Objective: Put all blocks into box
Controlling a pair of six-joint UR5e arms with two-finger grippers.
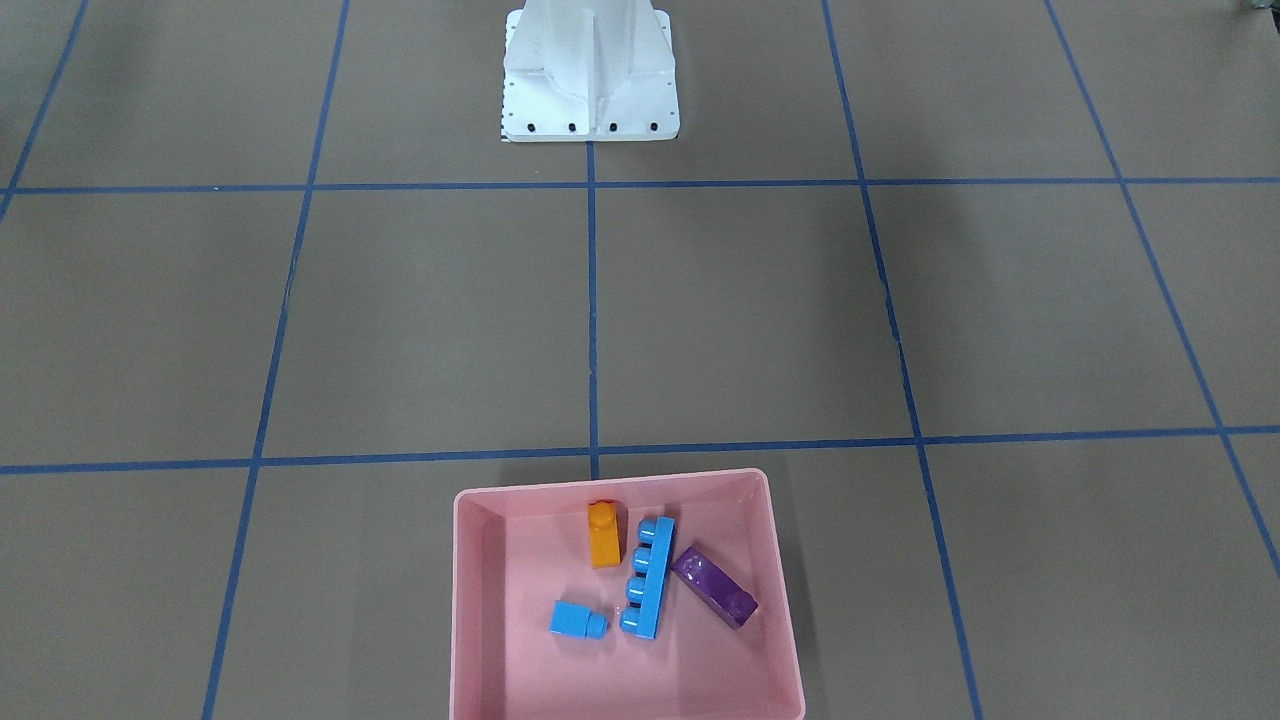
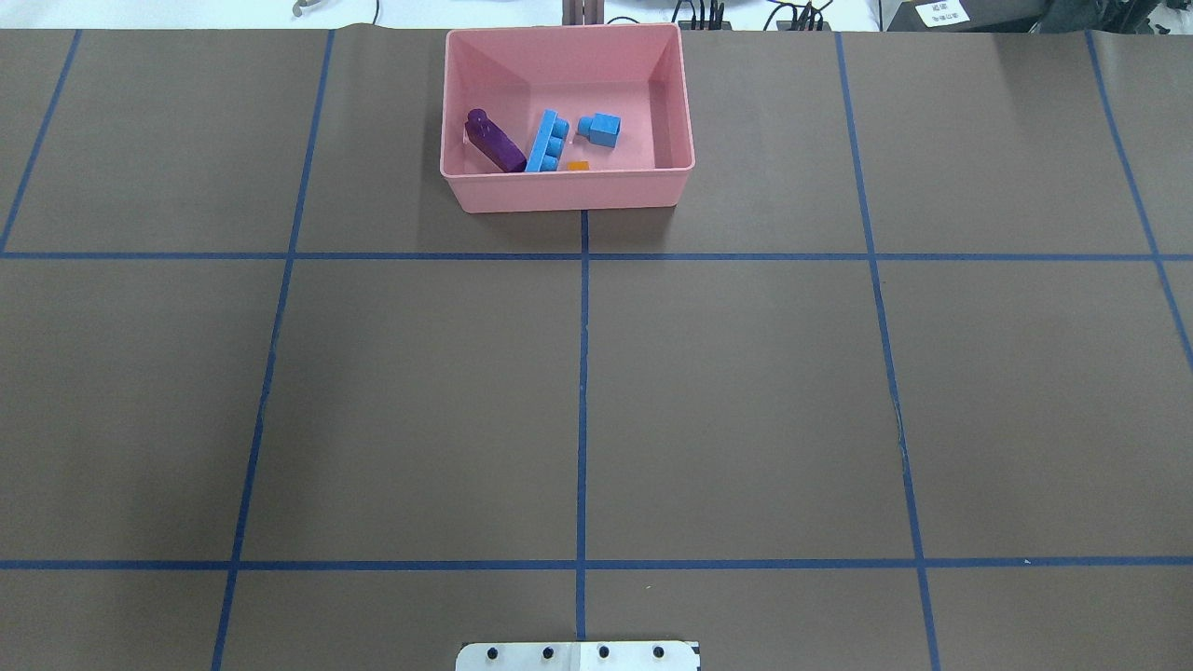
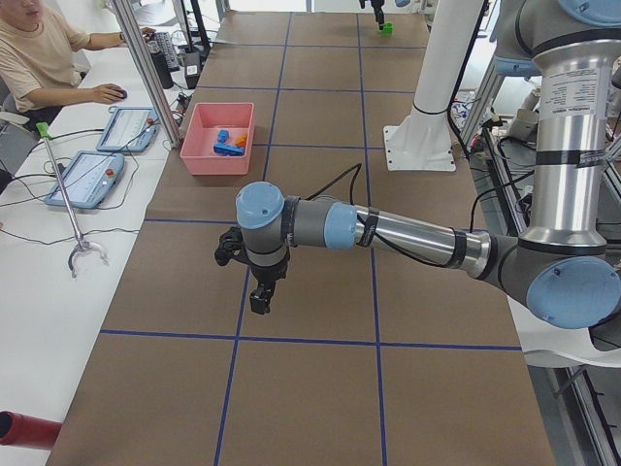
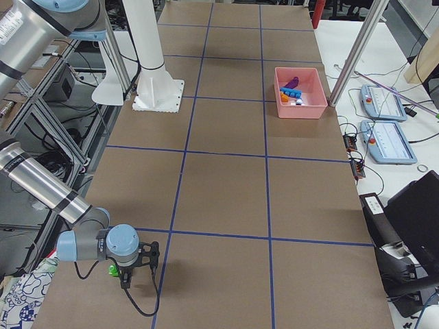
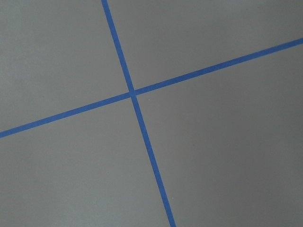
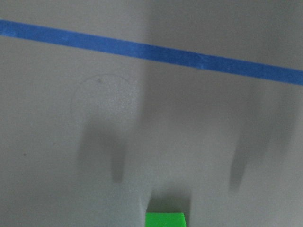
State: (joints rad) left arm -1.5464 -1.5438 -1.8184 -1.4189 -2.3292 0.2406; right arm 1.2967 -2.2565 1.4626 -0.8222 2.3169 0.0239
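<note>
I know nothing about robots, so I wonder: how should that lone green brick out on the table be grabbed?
Probably from straight above, pinching two opposite flat sides of the green brick. It sits alone on the table, so its sides are free, and the right gripper is close by.

My feeds are bright and evenly lit from overhead. The box (image 2: pixel 569 191) throws a soft shadow on the worktop (image 2: pixel 746 391). My right wrist view is blurred, with smeared shadows above the green block (image 6: pixel 164 220).
</note>
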